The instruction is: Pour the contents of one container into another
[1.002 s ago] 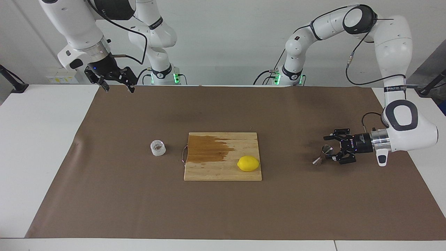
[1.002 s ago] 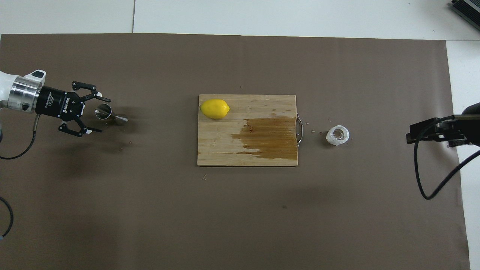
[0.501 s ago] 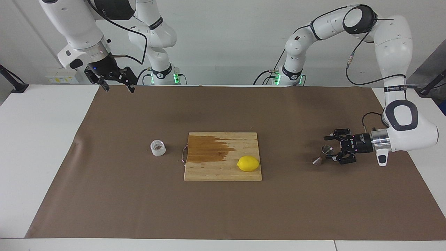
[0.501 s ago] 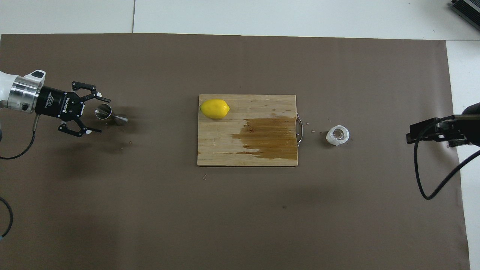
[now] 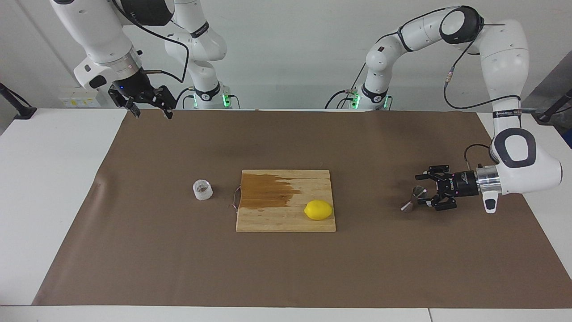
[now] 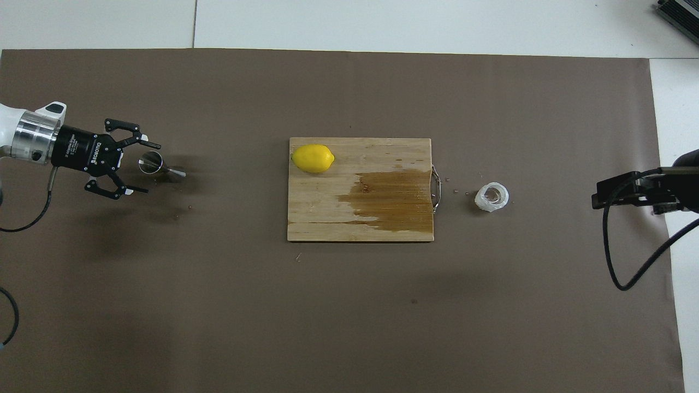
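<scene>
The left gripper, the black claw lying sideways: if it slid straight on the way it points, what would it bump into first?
Most likely the steel jigger, which stands just ahead of the open left gripper, roughly between its fingers. Past that, its line runs toward the cutting board, though depth is hard to judge.

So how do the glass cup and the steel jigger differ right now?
The glass cup is clear, whitish and squat; the jigger is shiny steel with a narrow waist.
The cup stands beside the cutting board's handle end, toward the right arm's end; the jigger stands toward the left arm's end.
The cup stands alone; the jigger sits at the open left hand, ungrasped. The right hand waits raised.
Both are small and upright on the brown mat.
</scene>
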